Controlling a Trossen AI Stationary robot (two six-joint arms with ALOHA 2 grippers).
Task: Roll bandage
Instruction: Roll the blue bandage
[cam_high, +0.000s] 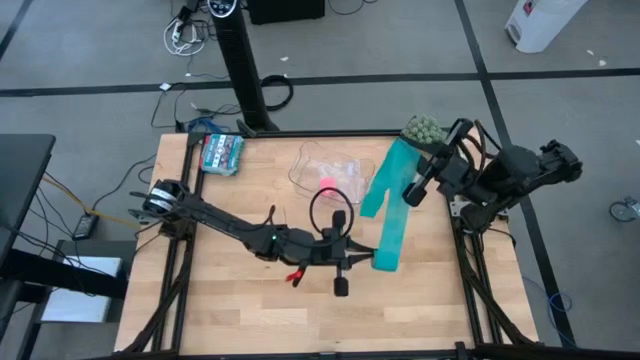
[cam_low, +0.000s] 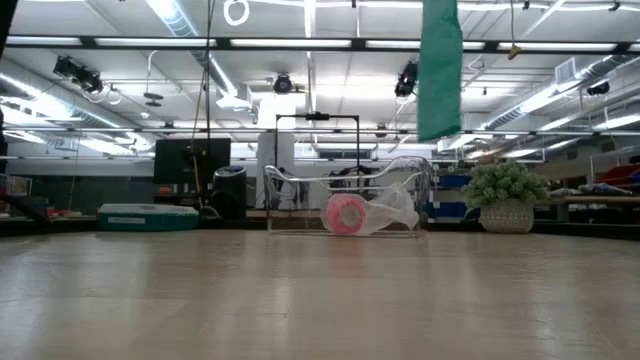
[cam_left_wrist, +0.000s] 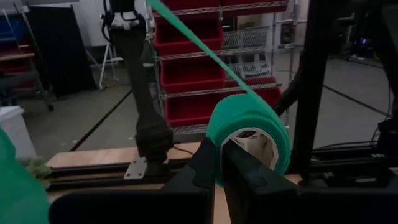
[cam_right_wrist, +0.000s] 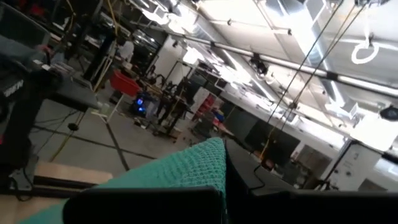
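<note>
The left gripper (cam_left_wrist: 227, 165) has its two dark fingers (cam_left_wrist: 245, 171) closed narrow on the partly wound roll (cam_left_wrist: 249, 134) of the bandage (cam_high: 392, 215), one finger running into the pale hollow core and the other outside the teal wall. From that roll the free band climbs taut and away toward the right gripper (cam_high: 412, 190), whose fingers pinch the strip short of its loose end, the woven teal edge (cam_right_wrist: 186, 168) lying right at them. Seen from above, the band runs front to back just right of the table's middle, from the left gripper up to the right gripper's fingers, with a shorter tail hanging beside the main run; from table height the loose end (cam_low: 440, 70) dangles well above the wood. The likely failures start at the grips: the roll is held only by its soft wall, so a hard pull from the right arm could drag it off the finger or crush the core. Slack instead would let the turns loosen and telescope. The hanging tail could also twist or fold into the wind. The clear bag (cam_high: 325, 170) with the pink roll (cam_high: 328, 185) lies near the band, and a low sweep could snag it.
</note>
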